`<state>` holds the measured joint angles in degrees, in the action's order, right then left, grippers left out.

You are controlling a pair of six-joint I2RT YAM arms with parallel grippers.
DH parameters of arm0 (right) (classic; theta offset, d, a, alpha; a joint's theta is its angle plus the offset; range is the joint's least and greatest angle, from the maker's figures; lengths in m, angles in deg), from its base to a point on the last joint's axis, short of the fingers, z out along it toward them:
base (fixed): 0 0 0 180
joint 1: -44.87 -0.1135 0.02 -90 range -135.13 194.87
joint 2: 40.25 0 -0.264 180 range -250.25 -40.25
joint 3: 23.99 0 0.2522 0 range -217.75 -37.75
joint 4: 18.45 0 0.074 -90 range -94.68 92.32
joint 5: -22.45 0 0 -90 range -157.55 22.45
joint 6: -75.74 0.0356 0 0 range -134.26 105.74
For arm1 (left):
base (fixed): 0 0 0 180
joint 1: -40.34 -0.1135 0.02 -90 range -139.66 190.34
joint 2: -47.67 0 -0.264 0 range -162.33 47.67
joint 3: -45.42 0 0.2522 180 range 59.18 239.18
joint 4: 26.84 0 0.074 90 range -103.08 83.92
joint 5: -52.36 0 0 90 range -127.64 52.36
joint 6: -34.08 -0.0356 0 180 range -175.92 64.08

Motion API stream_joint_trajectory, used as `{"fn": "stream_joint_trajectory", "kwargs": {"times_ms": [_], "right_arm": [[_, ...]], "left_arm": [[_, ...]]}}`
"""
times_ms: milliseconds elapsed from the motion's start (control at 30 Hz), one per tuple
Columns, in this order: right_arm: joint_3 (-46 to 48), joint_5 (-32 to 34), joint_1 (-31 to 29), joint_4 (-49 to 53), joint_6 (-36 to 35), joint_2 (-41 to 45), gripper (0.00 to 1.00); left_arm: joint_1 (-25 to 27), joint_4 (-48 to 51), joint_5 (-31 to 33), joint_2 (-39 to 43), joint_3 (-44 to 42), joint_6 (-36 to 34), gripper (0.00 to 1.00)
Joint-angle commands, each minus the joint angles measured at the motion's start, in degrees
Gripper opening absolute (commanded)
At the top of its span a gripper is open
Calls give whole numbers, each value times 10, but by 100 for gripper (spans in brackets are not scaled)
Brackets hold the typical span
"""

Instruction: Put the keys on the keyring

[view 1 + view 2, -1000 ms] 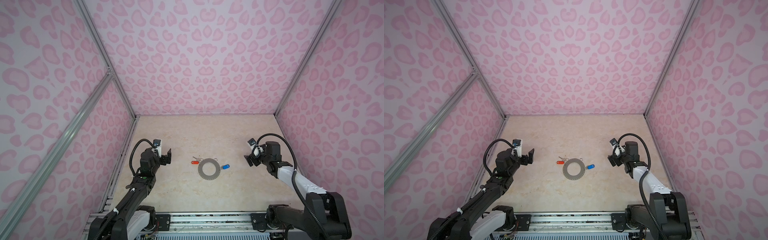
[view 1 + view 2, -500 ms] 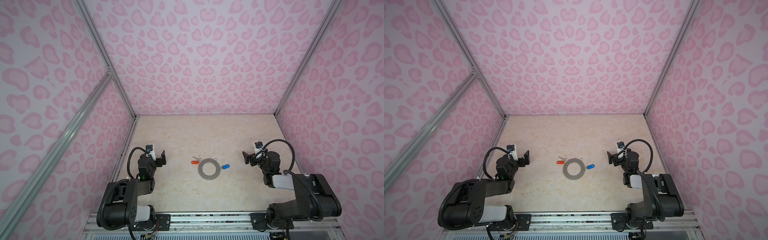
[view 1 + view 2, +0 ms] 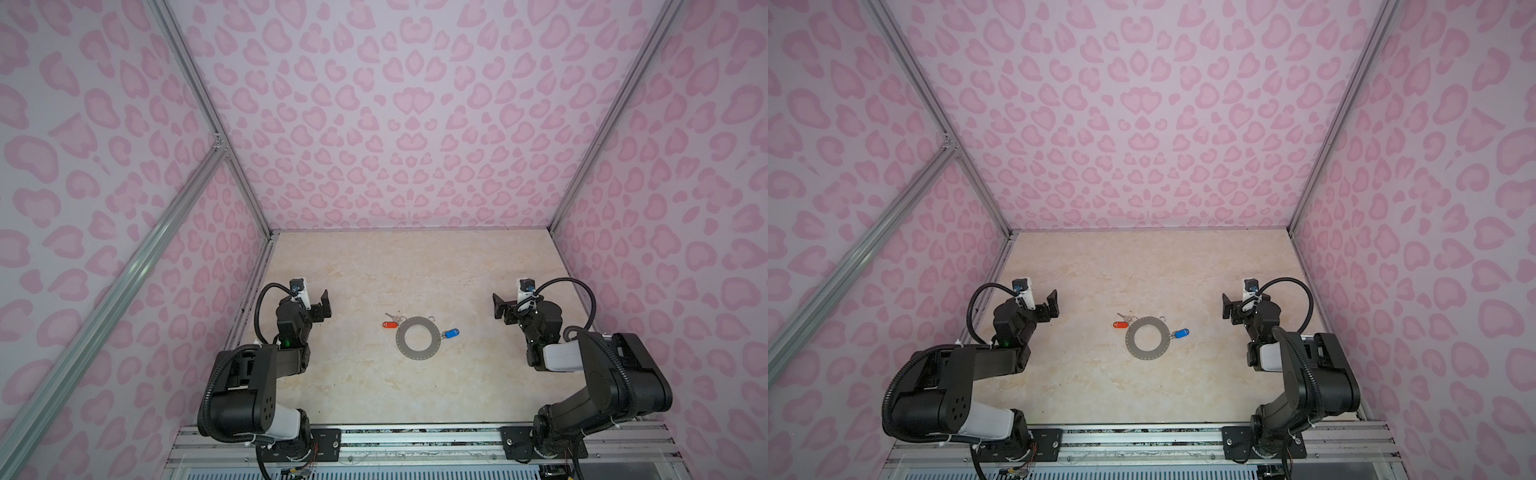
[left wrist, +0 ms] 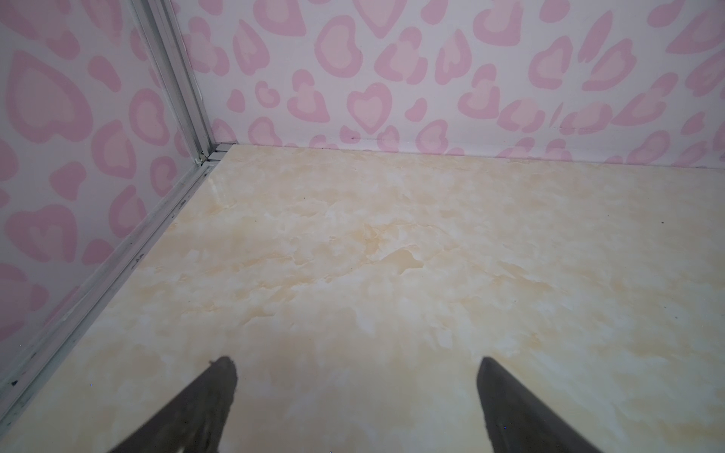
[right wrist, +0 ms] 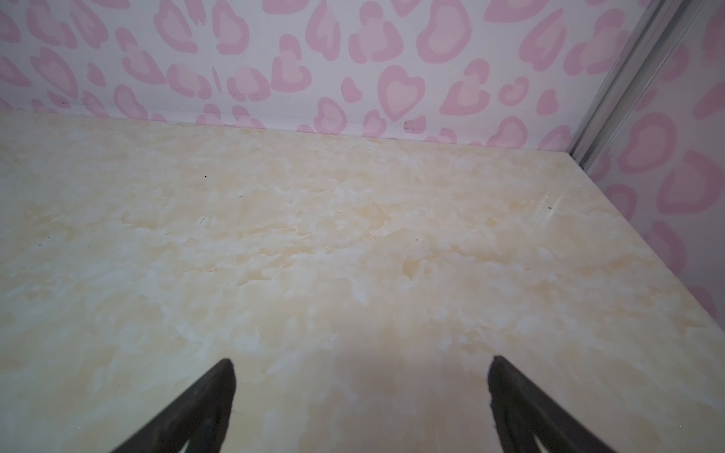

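Both arms have folded back toward their bases since a second ago, elbows raised high, while the claws have barely shifted and the keys and ring lie just where they lay.

Starting at the left claw (image 3: pixel 321 306): its jaws are spread wide with nothing between them, and its wrist view shows only bare tabletop (image 4: pixel 392 255) ahead. Well off to that claw's right lies the red-tagged key (image 3: pixel 390 324), a small silver blade next to a glossy oval plastic tag, the tag just beside the ring's rim.

Next comes the keyring (image 3: pixel 417 356), lying between the two claws and well apart from each. It is a flat, dull grey metal disc with a big round hole, a row of tiny holes round the edge and thin wire loops (image 3: pixel 430 319) on its far rim.

The blue-tagged key (image 3: pixel 450 333) sits close against the side nearer the right claw (image 3: pixel 501 308). That claw is likewise gaping and empty (its wrist view takes in nothing but marbled beige laminate and the pink heart-print walls (image 5: pixel 353 59)).

To my eye both keys look hitched to the ring's edge and the arms look parked, so the job seems finished or nearly so. Whether each small loop truly passes through a hole is too fine to tell from where I stand.
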<state>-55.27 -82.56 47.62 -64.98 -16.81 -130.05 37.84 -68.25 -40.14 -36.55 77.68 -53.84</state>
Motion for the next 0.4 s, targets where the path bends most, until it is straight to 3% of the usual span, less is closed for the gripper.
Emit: {"fn": "stream_joint_trajectory", "kwargs": {"times_ms": [0,367], "right_arm": [[2,4,-1,-22,0,0,100],[4,4,-1,-30,3,-1,100]], "left_arm": [[1,-1,7,-5,11,3,97],[5,-5,15,-1,6,2,97]]}}
